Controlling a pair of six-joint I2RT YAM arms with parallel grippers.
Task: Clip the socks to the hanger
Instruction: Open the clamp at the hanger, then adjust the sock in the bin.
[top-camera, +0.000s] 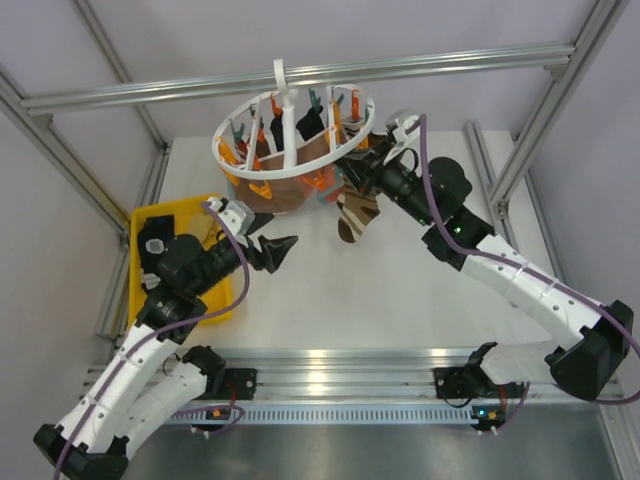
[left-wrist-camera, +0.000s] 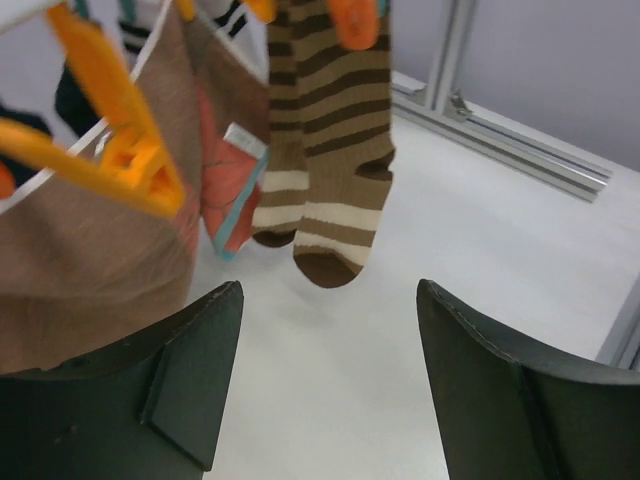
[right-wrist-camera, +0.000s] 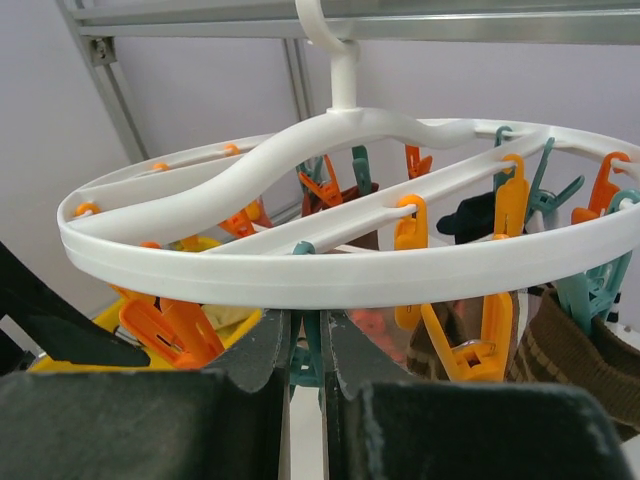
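The white round hanger (top-camera: 300, 172) hangs by its hook from the top bar, with orange and teal clips all round. A brown-and-cream striped sock (top-camera: 355, 215) and a plain brown sock (top-camera: 280, 195) dangle from it, and a dark sock (top-camera: 308, 122) hangs further back. My right gripper (top-camera: 352, 172) sits at the hanger's right side. In the right wrist view it (right-wrist-camera: 308, 330) is shut on a teal clip (right-wrist-camera: 308, 355) just under the outer ring (right-wrist-camera: 330, 275). My left gripper (top-camera: 283, 248) is open and empty, low to the hanger's front left. The striped sock (left-wrist-camera: 335, 150) hangs ahead of it (left-wrist-camera: 330, 300).
A yellow tray (top-camera: 170, 207) lies on the table at the left, under my left arm. An aluminium bar (top-camera: 300, 78) crosses overhead and carries the hanger's hook. Frame posts stand at both sides of the white table (top-camera: 400, 290).
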